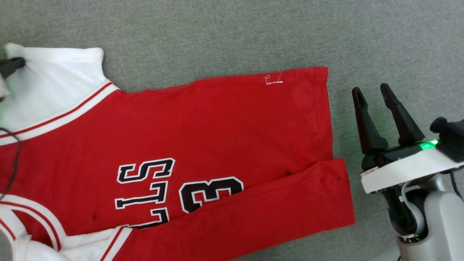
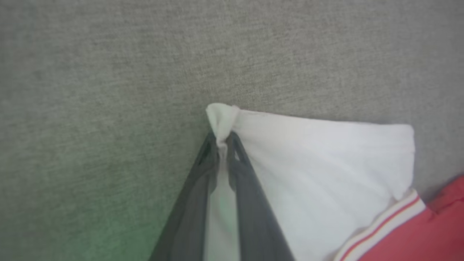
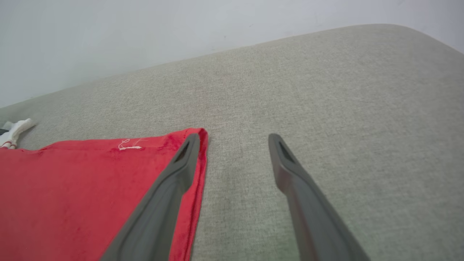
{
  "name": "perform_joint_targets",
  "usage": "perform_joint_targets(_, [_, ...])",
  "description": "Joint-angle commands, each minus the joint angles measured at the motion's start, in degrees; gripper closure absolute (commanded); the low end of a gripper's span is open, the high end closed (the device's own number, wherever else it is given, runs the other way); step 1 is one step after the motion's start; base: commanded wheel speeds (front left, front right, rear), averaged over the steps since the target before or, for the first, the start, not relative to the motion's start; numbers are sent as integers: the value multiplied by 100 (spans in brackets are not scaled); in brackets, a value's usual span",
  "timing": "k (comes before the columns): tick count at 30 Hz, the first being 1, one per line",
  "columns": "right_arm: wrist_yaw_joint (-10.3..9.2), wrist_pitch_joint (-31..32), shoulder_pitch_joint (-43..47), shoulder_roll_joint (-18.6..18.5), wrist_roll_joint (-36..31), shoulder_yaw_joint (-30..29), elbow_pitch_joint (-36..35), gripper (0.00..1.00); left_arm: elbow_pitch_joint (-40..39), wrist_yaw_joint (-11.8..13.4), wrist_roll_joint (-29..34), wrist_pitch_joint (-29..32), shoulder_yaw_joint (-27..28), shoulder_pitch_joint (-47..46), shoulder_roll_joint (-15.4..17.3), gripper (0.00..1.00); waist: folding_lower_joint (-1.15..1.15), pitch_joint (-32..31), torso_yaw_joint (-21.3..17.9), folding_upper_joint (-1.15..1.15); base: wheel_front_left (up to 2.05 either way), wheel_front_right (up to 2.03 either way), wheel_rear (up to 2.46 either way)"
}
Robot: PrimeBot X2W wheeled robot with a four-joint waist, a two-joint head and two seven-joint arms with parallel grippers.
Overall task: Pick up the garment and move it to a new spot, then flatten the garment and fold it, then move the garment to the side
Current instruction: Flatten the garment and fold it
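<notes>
The red garment (image 1: 217, 145) lies spread on the grey fabric surface, collar end to the left and hem to the right, its near side folded over the black lettering. Its far white sleeve (image 1: 54, 83) is pinched at the corner by my left gripper (image 2: 222, 139), which is shut on the sleeve (image 2: 319, 174). In the head view that left gripper (image 1: 11, 65) shows at the far left edge. My right gripper (image 1: 371, 92) is open beside the hem, just right of the garment's far corner (image 3: 195, 136), holding nothing. The right gripper (image 3: 233, 139) hovers over bare fabric.
The grey upholstered surface (image 1: 253, 32) stretches beyond and to the right of the garment. A pale wall (image 3: 145, 32) rises behind its far edge. A black cable (image 1: 14, 159) hangs over the garment's left part.
</notes>
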Motion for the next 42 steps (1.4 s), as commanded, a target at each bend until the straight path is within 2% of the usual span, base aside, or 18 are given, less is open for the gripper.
perform_joint_targets(1, [-2,149,-84,-114,151,-37,17,0,160,-50,70,-45,-342,391,-376,100,0,-54,80,0,0,0,0])
perform_joint_targets(4, [-2,503,-185,-276,360,-9,12,0,131,-94,198,-238,-317,181,-402,100,0,-132,201,0,0,0,0])
perform_joint_targets(8, [-2,1455,-520,-609,706,91,114,0,43,-140,310,-423,-262,-70,-401,100,0,-264,375,0,0,0,0])
perform_joint_targets(9, [-2,1455,-520,-609,706,91,114,0,43,-140,310,-423,-262,-70,-401,100,0,-264,375,0,0,0,0])
perform_joint_targets(15, [-1,3450,-1238,-1070,1095,165,484,0,-269,-294,419,-755,-282,-335,-608,100,0,-363,800,0,0,0,0])
perform_joint_targets(21, [-1,4690,-1704,-1190,1010,84,713,0,-518,-502,481,-1144,-340,-501,-917,100,0,-246,1218,0,0,0,0])
perform_joint_targets(27, [-6,5604,-1845,-1133,779,-11,1265,0,-435,-633,444,-1398,-336,-462,-1064,100,0,-141,1423,0,0,0,0])
perform_joint_targets(28, [-6,5705,-1859,-1116,746,-1,1310,52,-398,-650,439,-1431,-334,-439,-1077,100,0,-135,1449,0,0,0,0])
perform_joint_targets(30, [-5,5892,-1855,-1023,768,-15,1367,100,-328,-705,424,-1494,-351,-406,-1127,100,0,-151,1497,0,0,0,0])
perform_joint_targets(36, [-2,6047,-1846,-1056,663,-175,1109,100,-160,-824,425,-1740,-338,-257,-1174,100,0,-381,1586,0,0,0,0])
perform_joint_targets(42, [-2,5380,-1748,-1273,553,-351,573,100,-252,-877,439,-2298,-199,191,-1152,100,0,-849,1667,0,0,0,0])
